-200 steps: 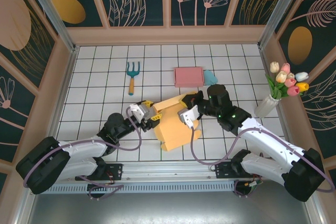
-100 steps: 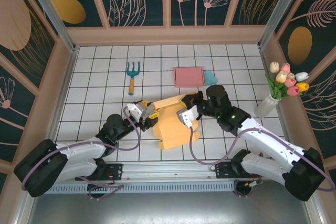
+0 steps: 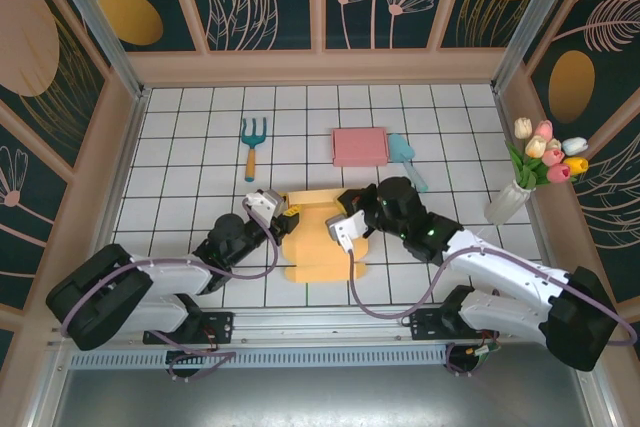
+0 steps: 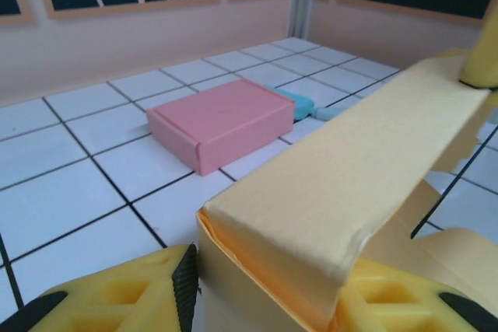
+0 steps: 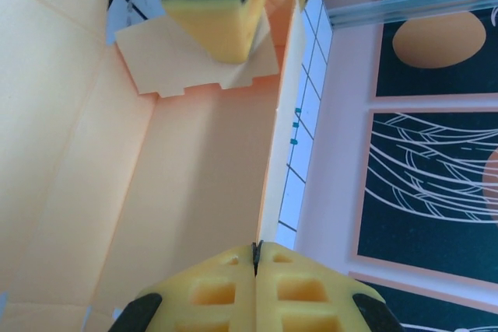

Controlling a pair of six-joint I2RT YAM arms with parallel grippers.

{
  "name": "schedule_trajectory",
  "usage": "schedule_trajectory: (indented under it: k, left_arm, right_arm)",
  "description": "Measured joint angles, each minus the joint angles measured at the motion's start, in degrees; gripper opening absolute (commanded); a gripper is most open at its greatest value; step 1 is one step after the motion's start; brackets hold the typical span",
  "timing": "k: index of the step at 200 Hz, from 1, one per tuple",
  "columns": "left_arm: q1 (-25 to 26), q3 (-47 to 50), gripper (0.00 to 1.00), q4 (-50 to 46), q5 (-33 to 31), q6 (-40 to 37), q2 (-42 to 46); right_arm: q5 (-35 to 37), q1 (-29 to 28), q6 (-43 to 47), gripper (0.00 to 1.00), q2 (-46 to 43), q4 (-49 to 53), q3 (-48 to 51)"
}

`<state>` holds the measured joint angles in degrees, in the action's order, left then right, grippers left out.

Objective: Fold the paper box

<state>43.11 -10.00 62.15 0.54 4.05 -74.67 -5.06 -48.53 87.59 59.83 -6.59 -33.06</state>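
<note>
Paper box | left end effector low, astride wall, grip unclear | right end effector pinching wall

Paper box reads warm yellow-orange, paler cream inside its flaps. There's a pink box, a light blue scoop, and a fork with a blue head and orange handle. Table: white tiles, black grid lines. Tulips pink, white and yellow; vase white. Walls dark teal, with gold ovals and pale line-drawn plants.
</note>
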Motion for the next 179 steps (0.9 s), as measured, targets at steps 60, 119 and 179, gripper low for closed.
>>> schedule_trajectory:
  k: [60,119,179]
  left_arm:
    - [0.83,-0.04,0.41,3.43,-0.7,0.76,-9.6]
    - [3.8,-2.14,0.39,7.26,-6.95,0.76,-16.74]
    - [5.03,-2.89,0.4,10.88,-11.69,0.76,-22.47]
  right_arm:
    - [6.84,-2.12,0.15,0.0,3.1,-19.67,14.4]
    - [11.96,-3.58,-1.01,0.0,6.71,-24.98,15.37]
    - [18.71,-6.8,0.37,0.0,9.77,-29.31,16.5]
